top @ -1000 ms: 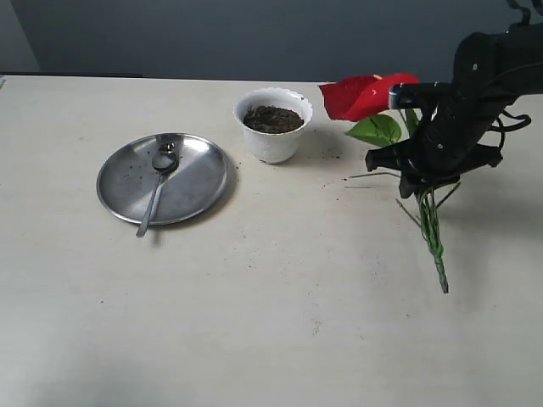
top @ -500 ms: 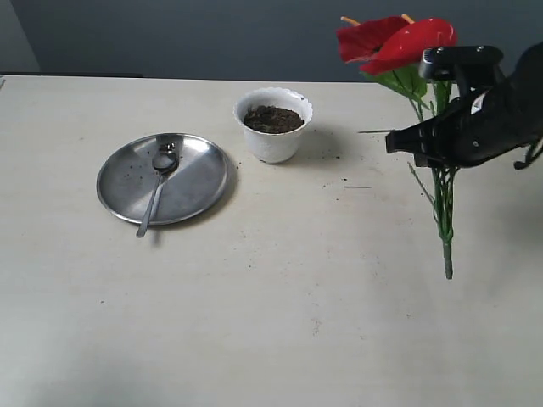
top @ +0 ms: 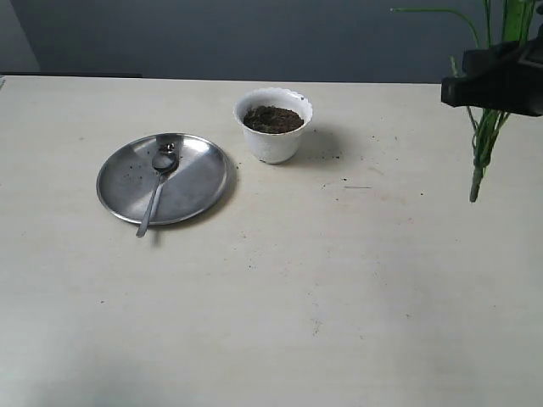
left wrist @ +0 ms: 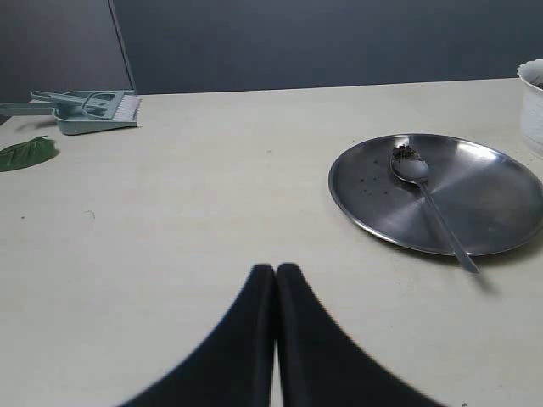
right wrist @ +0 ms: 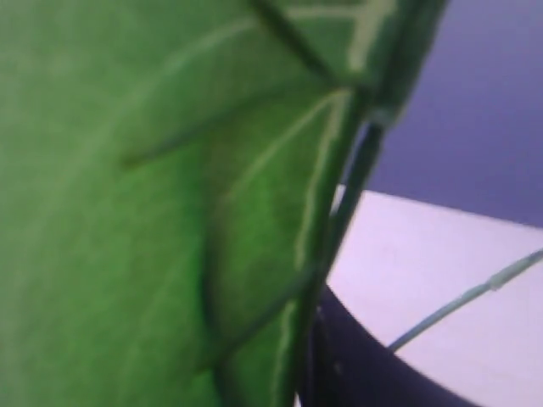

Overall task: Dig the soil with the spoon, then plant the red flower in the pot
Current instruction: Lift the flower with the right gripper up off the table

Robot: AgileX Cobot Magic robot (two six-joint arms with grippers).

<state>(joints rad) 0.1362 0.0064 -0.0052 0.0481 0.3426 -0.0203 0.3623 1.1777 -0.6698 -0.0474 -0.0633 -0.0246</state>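
The white scalloped pot [top: 273, 140] stands at the table's middle back with dark soil [top: 272, 119] in it. To its left the silver spoon [top: 157, 182] lies on the round steel plate [top: 199, 182], a few crumbs in its bowl. High at the right edge my right gripper [top: 495, 85] is shut on the red flower's green stem [top: 480, 161], which hangs down clear of the table; the red bloom is out of view above. A green leaf [right wrist: 153, 212] fills the right wrist view. My left gripper [left wrist: 277, 271] is shut on nothing, short of the plate [left wrist: 509, 225] and spoon [left wrist: 428, 199].
Soil crumbs [top: 344, 180] are scattered on the table right of the pot. In the left wrist view a pale green dustpan with a brush [left wrist: 89, 110] and a loose green leaf [left wrist: 25, 153] lie at the table's far side.
My right gripper has risen and moved right with the flower. The stem tip has left the table and the red bloom has gone out of the top of the view.
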